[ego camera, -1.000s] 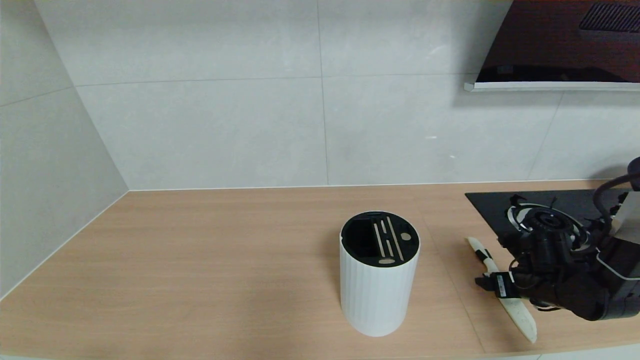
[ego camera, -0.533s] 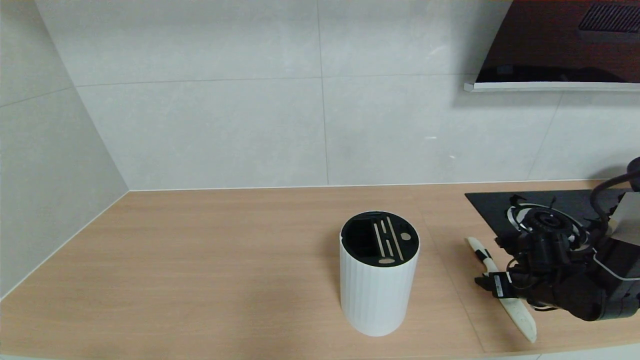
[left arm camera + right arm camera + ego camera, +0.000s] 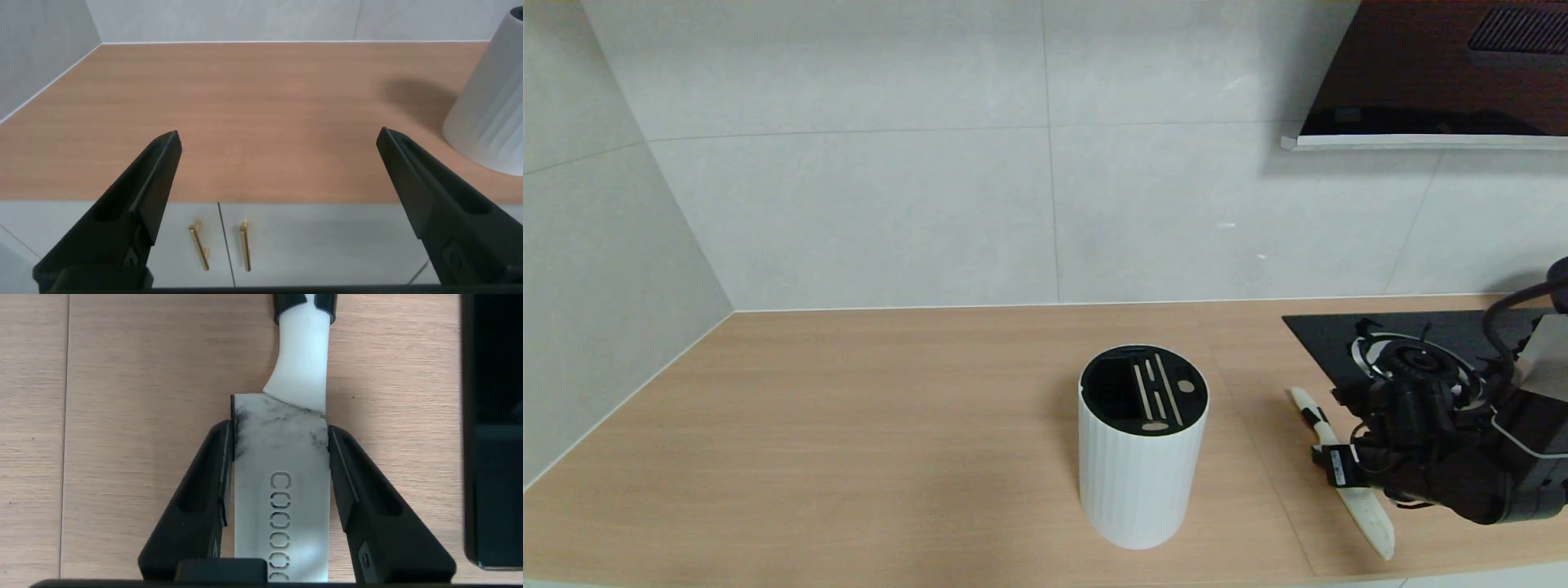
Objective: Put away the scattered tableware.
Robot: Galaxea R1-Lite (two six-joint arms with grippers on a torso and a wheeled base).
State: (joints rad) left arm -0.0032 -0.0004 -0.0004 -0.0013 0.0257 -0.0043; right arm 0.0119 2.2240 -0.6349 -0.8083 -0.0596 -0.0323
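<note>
The knife (image 3: 1365,508) is in the lower right of the head view, on the counter (image 3: 890,425) just beside the stove (image 3: 1327,335). White blade with grey smudges, white handle with black bands. The right gripper (image 3: 1334,465) has its fingers pressed on both blade edges, so it's holding it, though I honestly can't tell if it's off the wood. I'd lift straight, tip it blade-down and line it up with a long slot in the holder (image 3: 1141,482) at lower centre. Left gripper (image 3: 278,155) hangs wide apart.
</note>
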